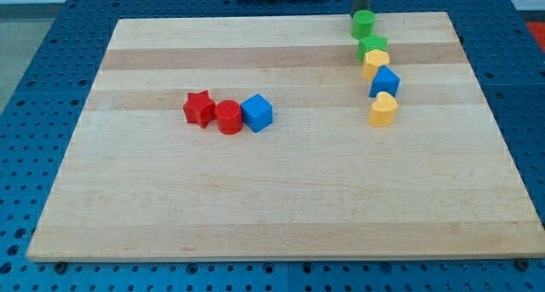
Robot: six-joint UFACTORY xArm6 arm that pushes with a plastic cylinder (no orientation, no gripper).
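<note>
My rod comes down from the view's top edge, and my tip (364, 10) ends right behind the green cylinder (364, 23), touching or nearly touching its far side. Below that cylinder a column of blocks runs toward the view's bottom: a green star (371, 45), a yellow block (375, 63), a blue block (385, 81) and a yellow heart-like block (383, 110). Far to the view's left sits a row of a red star (198, 108), a red cylinder (227, 117) and a blue cube (256, 112), pressed side by side.
The blocks lie on a pale wooden board (281, 198). Around it is a blue perforated table (51, 79). The column of blocks stands close to the board's top right corner.
</note>
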